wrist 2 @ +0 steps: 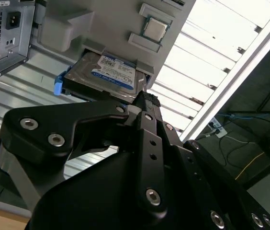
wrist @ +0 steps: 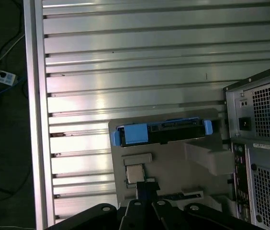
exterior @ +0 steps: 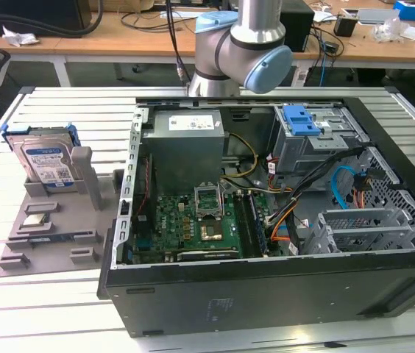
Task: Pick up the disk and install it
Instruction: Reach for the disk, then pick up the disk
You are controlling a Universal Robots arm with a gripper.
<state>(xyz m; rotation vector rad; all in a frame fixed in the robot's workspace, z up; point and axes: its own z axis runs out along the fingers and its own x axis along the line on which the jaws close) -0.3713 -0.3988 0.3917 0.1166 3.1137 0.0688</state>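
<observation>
Second wrist view | gripper closed, empty | disk beyond its tip, apart

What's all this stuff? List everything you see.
disk: one, silver with blue rails, propped in the holder
holder: one, grey, exterior view's left of the case
chip: one, silver, on the holder
computer case: one, black, open, on the table
circuit board: one, green, inside the case
bracket: one, blue, atop the case's grey cage
table: one, silver, slatted
arm: one, silver and light blue, behind the case
gripper: one, black, clear of the disk
</observation>
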